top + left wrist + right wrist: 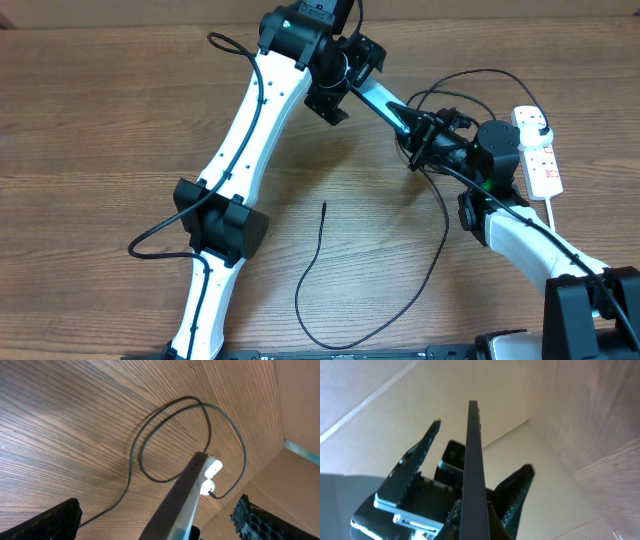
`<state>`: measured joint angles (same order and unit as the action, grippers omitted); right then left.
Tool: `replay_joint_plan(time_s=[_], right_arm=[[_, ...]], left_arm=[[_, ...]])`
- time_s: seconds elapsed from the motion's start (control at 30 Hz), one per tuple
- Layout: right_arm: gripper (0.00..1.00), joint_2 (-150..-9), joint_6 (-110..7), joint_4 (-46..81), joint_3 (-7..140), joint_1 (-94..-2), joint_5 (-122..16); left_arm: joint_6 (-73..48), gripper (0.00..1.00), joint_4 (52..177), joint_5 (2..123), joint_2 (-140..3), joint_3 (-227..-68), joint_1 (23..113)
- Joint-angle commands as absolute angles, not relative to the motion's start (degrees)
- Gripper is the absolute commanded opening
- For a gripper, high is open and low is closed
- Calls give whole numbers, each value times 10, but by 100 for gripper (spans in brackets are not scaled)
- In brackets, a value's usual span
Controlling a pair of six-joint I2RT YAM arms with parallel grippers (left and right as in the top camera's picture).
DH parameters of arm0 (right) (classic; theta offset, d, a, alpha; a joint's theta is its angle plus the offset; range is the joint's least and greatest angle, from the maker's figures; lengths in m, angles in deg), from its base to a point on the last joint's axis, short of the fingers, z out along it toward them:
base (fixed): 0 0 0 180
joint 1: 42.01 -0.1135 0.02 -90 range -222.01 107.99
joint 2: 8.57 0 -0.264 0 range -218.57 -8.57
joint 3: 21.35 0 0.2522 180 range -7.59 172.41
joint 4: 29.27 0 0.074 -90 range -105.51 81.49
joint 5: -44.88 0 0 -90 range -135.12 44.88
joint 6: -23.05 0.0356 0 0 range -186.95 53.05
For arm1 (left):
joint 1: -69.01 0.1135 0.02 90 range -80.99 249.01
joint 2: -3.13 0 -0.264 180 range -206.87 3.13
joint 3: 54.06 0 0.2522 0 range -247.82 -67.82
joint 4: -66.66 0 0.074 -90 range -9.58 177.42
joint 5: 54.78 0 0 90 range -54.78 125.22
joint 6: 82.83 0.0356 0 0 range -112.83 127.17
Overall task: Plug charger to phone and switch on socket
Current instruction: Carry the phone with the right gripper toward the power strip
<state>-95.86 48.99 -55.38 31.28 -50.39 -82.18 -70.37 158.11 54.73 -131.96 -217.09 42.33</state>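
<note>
The phone (385,105) is held off the table between the two arms, edge-on in the left wrist view (182,495) and the right wrist view (472,460). My right gripper (425,135) (482,445) is shut on its right end. My left gripper (345,80) (155,510) is open, its fingers wide on either side of the phone's other end without touching it. The charger cable (440,240) (135,455) loops over the table, and its tip (323,205) lies free at the middle. The white socket (537,150) (212,467) lies at the right.
The socket's white cord (560,215) runs down past the right arm. A cardboard wall (300,410) stands along the table's far edge. A black wire of the left arm (160,240) hangs out at the left.
</note>
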Motion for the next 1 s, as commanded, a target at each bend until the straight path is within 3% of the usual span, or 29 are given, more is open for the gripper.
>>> replay_joint_plan(time_s=[0.0,0.27,0.63,0.97], right_arm=[[4,-954,569,-565,322,-506,-817],[4,-954,569,-562,322,-506,-806],[4,-954,569,-553,322,-478,-790],[4,-954,569,-553,322,-448,-781]], left_arm=[[-691,100,1573,549,-1305,-2184,420],[-667,100,1546,550,-1306,-2184,427],[-534,100,1497,668,-1306,-2183,489],[-508,100,1381,777,-1306,-2127,499]])
